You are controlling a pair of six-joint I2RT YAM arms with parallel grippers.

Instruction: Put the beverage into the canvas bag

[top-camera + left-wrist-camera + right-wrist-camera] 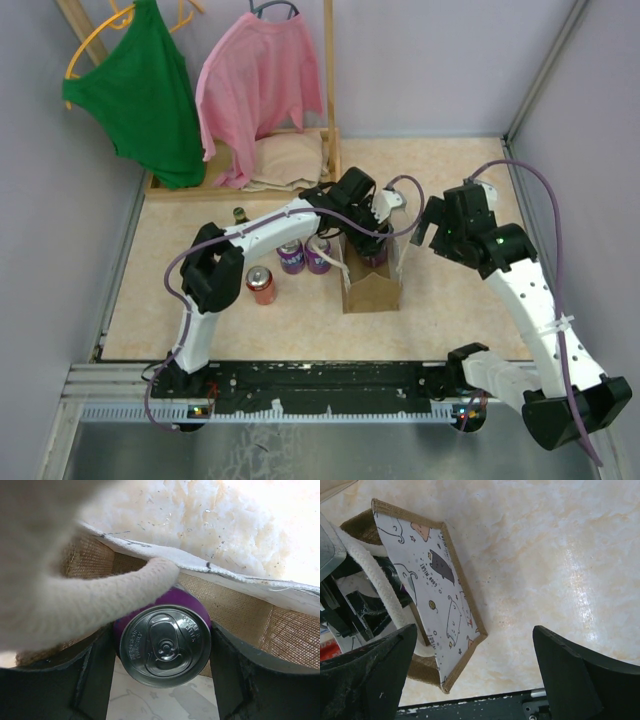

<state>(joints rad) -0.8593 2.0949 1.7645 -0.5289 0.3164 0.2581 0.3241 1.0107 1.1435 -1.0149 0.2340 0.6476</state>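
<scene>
The canvas bag (372, 290) stands upright on the table (450, 310), its mouth open to the top. The left gripper (375, 240) hangs right over that mouth, clamped on a purple can (165, 645). In the left wrist view its dark fingers (95, 680) press on either side of the can, whose silver lid faces the camera. The can sits in the bag's mouth with the brown woven inner wall just behind it; how deep it has gone I cannot tell. One pale rope handle (100, 600) of the bag passes in front of the can's upper edge, nearer the camera.

The right gripper (475, 670) hovers beside the bag, on the side away from the other drinks, with its jaws spread wide and nothing between them. From its wrist camera the bag's side panel shows white with small cartoon cats, edged in brown weave.

On the bag's other side, two more purple cans (291, 257) stand upright just beside it and close together. A red can (262, 286) stands a little farther out and nearer the arm bases. A dark bottle (240, 214) stands beyond them, farther from the bag. Well behind the bag, at the back wall, a folded cloth pile (290, 160) lies under a green top (145, 95) and a pink top (255, 85) — both on hangers.
</scene>
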